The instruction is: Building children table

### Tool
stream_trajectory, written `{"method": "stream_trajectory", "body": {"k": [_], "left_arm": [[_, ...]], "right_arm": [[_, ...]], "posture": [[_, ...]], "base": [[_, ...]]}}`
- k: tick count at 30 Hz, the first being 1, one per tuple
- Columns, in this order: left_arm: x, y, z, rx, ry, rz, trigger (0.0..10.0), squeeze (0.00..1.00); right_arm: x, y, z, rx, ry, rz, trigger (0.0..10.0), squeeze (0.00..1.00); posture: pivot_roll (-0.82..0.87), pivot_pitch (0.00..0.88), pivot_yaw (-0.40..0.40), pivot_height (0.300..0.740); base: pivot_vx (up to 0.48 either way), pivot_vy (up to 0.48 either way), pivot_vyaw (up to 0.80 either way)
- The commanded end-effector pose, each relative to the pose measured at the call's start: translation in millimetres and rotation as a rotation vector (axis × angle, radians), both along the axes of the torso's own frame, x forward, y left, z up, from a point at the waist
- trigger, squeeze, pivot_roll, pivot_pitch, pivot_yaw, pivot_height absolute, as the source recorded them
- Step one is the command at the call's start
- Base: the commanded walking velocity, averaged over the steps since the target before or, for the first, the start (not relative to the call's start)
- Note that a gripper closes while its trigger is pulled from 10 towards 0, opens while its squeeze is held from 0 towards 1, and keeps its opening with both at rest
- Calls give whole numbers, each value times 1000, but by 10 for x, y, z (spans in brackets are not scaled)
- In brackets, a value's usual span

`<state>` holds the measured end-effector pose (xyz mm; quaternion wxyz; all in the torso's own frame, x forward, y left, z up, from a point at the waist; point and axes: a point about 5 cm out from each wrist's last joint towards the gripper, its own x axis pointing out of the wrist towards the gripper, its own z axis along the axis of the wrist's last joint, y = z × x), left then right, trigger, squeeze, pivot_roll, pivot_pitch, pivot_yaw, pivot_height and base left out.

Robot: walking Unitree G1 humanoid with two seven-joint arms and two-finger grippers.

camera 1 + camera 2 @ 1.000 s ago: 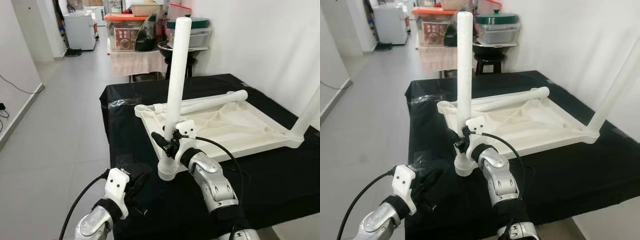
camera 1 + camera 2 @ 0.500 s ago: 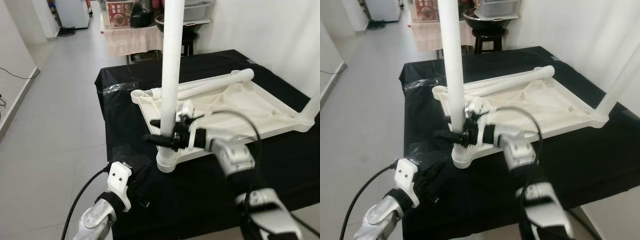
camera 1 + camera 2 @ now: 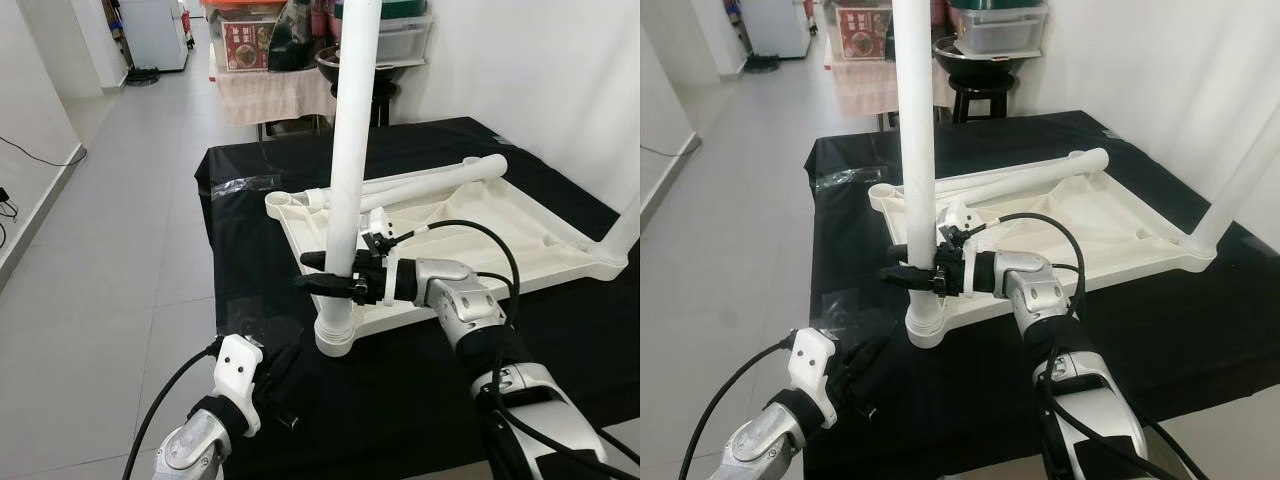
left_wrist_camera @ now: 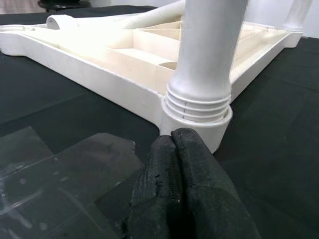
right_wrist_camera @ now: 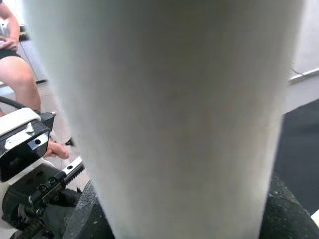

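White plastic leg (image 3: 345, 190) stands upright at centre of the left eye view, long axis vertical, its threaded foot seated in the corner socket (image 3: 336, 338) of the upturned tabletop (image 3: 470, 245) on the black cloth (image 3: 250, 190). We see the right gripper (image 3: 330, 277) come in from centre-right, fingers clamped around the leg just above the socket, so it is the arm on the part. Left gripper (image 3: 283, 385) sits lower left, just short of the socket, not touching the leg.

Right eye view: same layout. A second leg (image 3: 1000, 188) lies flat across the tabletop towards upper centre, and a third (image 3: 1237, 185) rises at the right edge.

Left wrist view: closed black fingertips (image 4: 182, 164) at bottom centre, pressed together with nothing between them, pointing straight at the socket collar (image 4: 199, 112) right ahead.

Right wrist view: leg surface (image 5: 169, 109) runs top to bottom of frame, black pads (image 5: 286, 214) hugging it at the lower corners. A person's bare leg (image 5: 22, 79) at upper left.

We judge any twist runs about that vertical axis.
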<state>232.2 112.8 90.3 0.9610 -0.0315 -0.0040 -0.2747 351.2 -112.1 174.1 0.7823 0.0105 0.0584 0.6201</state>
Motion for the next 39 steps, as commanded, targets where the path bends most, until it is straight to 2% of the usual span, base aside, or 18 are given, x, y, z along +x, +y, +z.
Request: {"method": "stream_trajectory", "body": {"k": [1, 3, 5, 6, 8, 10, 16, 17, 18, 19, 20, 21, 22, 27, 28, 29, 30, 39], "left_arm": [[-23, 17, -3, 9, 0, 1, 10000, 0], [-32, 31, -2, 9, 0, 2, 10000, 0], [-53, 58, -2, 10, 3, 1, 10000, 0], [-53, 58, -2, 10, 3, 1, 10000, 0], [-59, 86, 1, 12, 5, -1, 10000, 0], [-52, 97, -1, 12, 7, -1, 10000, 0], [-34, 92, -8, 20, 12, -10, 10000, 0], [-31, 93, -7, 24, 10, -5, 10000, 0], [-29, 97, -7, 26, 8, 2, 10000, 0], [-29, 97, -7, 26, 8, 2, 10000, 0], [-26, 99, -7, 26, 8, 6, 10000, 0], [-26, 99, -7, 26, 8, 6, 10000, 0], [-25, 100, -7, 25, 8, 8, 10000, 0], [-14, 89, -11, 24, 10, 2, 10000, 0], [-10, 82, -14, 23, 11, 0, 10000, 0], [-10, 82, -14, 23, 11, 0, 10000, 0], [-8, 75, -15, 22, 11, -1, 10000, 0], [1, 30, -18, 19, 7, -2, 10000, 0]], "right_arm": [[-110, -85, -264, -34, 93, -26, 0, 0], [-179, -154, -383, -71, 90, -92, 0, 0], [-301, -172, -636, -130, 122, -415, 0, 0], [-301, -172, -636, -130, 122, -415, 0, 0], [-431, -183, -811, -81, 230, -948, 0, 0], [-588, -38, -861, -102, 237, -880, 0, 0], [-364, 0, -766, -105, 195, -817, 0, 0], [-362, 56, -766, -112, 189, -804, 824, 0], [-370, 114, -752, -109, 179, -780, 3294, 0], [-370, 114, -752, -109, 179, -780, 3294, 0], [-415, 199, -715, -99, 185, -723, 10000, 0], [-415, 199, -715, -99, 185, -723, 10000, 0], [-446, 256, -672, -83, 191, -661, 10000, 1000], [-382, 276, -369, 8, 94, -425, 10000, 1000], [-342, 226, -301, 26, 58, -333, 10000, 722], [-342, 226, -301, 26, 58, -333, 10000, 722], [-322, 188, -263, 34, 37, -274, 10000, 0], [-80, -123, -167, -41, 19, -127, 10000, 0]], "posture": [[-2, 0, -29, 740], [-11, 0, -26, 740], [-14, 0, -29, 740], [-14, 0, -29, 740], [-22, 0, -23, 740], [-32, 0, -7, 740], [-8, 0, -14, 740], [-4, 0, -14, 740], [0, 0, -16, 740], [0, 0, -16, 740], [1, 0, -16, 740], [1, 0, -16, 740], [1, 0, -16, 740], [-2, 0, -14, 740], [-1, 0, -16, 740], [-1, 0, -16, 740], [1, 0, -18, 740], [18, 0, -37, 740]], "base": [[0, 0, 0], [0, 0, 0], [0, 0, 0], [0, 0, 0], [0, 0, 0], [0, 0, 0], [0, 0, 0], [0, 0, 0], [0, 0, 0], [0, 0, 0], [0, 0, 0], [0, 0, 0], [0, 0, 0], [0, 0, 0], [0, 0, 0], [0, 0, 0], [0, 0, 0], [0, 0, 0]]}}
